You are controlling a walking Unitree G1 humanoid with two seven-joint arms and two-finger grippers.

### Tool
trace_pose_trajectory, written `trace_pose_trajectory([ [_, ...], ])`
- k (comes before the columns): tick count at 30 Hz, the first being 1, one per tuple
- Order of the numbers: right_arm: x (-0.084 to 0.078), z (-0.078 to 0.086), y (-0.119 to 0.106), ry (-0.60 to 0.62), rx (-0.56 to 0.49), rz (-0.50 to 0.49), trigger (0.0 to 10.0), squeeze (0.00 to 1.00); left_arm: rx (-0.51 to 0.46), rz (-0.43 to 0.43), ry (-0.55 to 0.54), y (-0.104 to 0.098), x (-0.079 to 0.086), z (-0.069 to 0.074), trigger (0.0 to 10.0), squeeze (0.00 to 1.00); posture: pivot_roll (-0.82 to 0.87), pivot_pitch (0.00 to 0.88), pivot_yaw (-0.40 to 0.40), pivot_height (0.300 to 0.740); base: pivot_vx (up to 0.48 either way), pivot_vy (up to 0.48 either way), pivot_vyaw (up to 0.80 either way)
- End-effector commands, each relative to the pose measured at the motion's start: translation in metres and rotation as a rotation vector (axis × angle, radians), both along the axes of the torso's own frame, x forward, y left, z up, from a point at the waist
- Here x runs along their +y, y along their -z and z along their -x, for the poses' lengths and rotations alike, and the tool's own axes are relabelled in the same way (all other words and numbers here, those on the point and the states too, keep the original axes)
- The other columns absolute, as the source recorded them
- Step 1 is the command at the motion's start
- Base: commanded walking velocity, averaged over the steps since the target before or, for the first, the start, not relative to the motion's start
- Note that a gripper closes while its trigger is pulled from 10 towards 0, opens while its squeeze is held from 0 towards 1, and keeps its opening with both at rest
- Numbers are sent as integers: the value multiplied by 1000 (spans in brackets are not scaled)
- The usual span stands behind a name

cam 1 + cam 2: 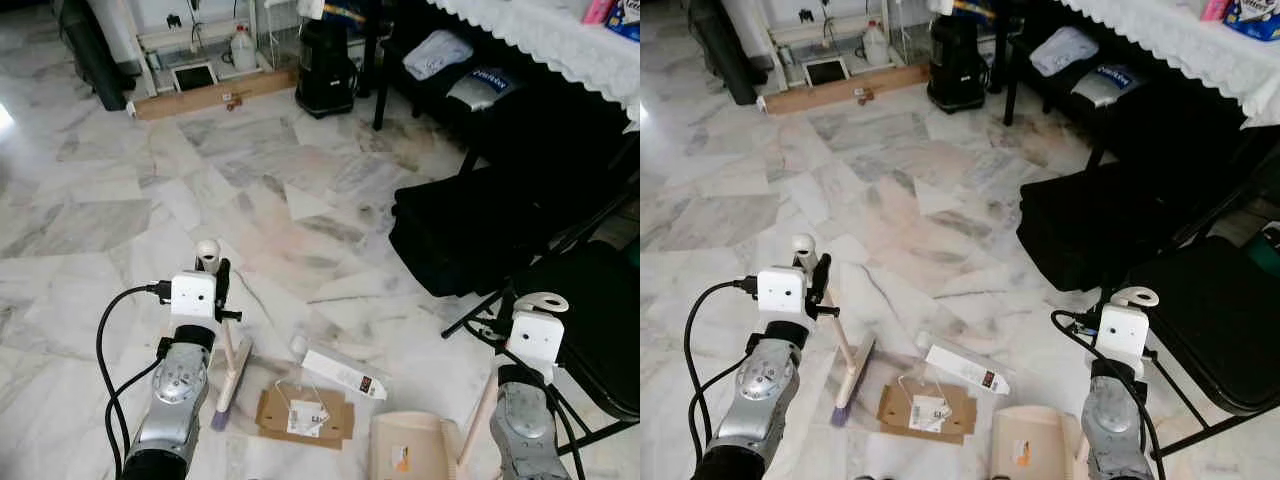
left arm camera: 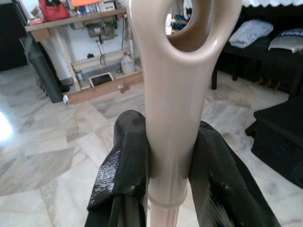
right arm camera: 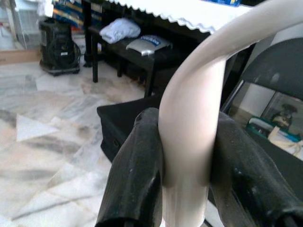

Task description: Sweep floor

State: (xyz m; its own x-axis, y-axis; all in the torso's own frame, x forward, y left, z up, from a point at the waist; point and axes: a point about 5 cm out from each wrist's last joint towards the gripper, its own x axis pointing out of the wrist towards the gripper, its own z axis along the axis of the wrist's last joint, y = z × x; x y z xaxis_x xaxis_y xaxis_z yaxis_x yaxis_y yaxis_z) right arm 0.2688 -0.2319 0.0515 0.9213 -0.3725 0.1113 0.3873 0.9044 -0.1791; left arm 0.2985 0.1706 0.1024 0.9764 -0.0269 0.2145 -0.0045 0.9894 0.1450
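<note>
Left hand point(image 2: 168, 165) is clamped on the beige plastic broom handle point(image 2: 173, 94) near its looped top, with the brush head point(image 1: 232, 385) down on the white marble floor point(image 1: 150, 200). Right hand point(image 3: 187, 156) grips the cream dustpan handle point(image 3: 189, 118); the beige pan point(image 1: 410, 445) sits beside a flat brown cardboard piece point(image 1: 305, 412) and white box point(image 1: 345, 372).

Broom point(image 1: 847, 372) beside flattened cardboard point(image 1: 927, 410)

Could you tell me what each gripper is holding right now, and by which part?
Left gripper grips the broom near its handle's top; right gripper grips the dustpan by its handle's top.
</note>
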Motion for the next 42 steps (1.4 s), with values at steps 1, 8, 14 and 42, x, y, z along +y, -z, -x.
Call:
trace_pose_trajectory([
  [1,3,-3,-6,3,-57,-1,10000,0,-31,-12,-4,-9,6,1,10000,0,14,183,18,740,0,0,0],
  [8,12,-5,-7,-1,-91,1,10000,0,-41,-22,-5,-13,8,5,10000,0,29,193,26,740,0,0,0],
  [14,21,-9,-11,-22,-119,43,10000,0,-42,-26,-8,-17,9,6,10000,0,42,206,29,740,0,0,0],
  [42,46,-40,-52,-55,-302,113,10000,0,-73,-36,-12,-42,15,19,10000,0,102,285,37,740,0,0,0],
])
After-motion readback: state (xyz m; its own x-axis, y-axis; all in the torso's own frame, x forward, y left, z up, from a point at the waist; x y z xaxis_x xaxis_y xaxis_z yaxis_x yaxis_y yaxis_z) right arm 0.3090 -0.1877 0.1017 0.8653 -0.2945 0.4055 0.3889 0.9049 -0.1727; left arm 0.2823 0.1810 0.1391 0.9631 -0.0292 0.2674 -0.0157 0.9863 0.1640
